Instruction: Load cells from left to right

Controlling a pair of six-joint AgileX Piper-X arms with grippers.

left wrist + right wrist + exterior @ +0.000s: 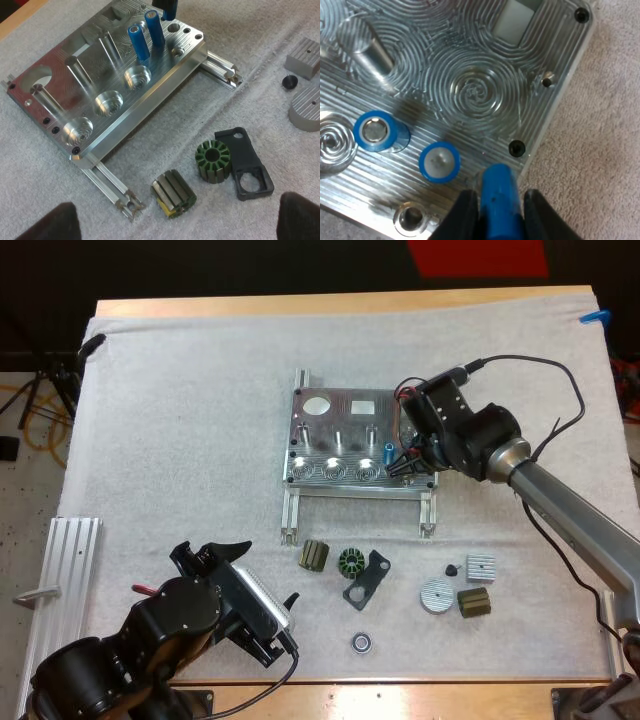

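Observation:
The metal fixture point(340, 440) lies mid-mat, on two rails. Two bright blue cells point(139, 42) point(155, 27) stand upright in holes at its right end, seen from above as blue rings point(376, 131) point(439, 161). My right gripper point(405, 462) hangs over that end, close to the fixture's corner, shut on a third blue cell point(497, 200) held upright just beside the second one. Three round pockets point(107, 102) along the fixture's near edge hold nothing. My left gripper point(180, 225) is open above the mat in front of the fixture, fingers point(60, 220) wide apart.
Loose parts lie in front of the fixture: three dark green stators point(314, 556) point(351, 562), a black bracket point(368, 578), a bearing point(362, 642), a grey disc point(437, 595), a ribbed block point(480, 567), and a small black knob point(451, 569). An aluminium rail point(65, 570) lies at the left edge.

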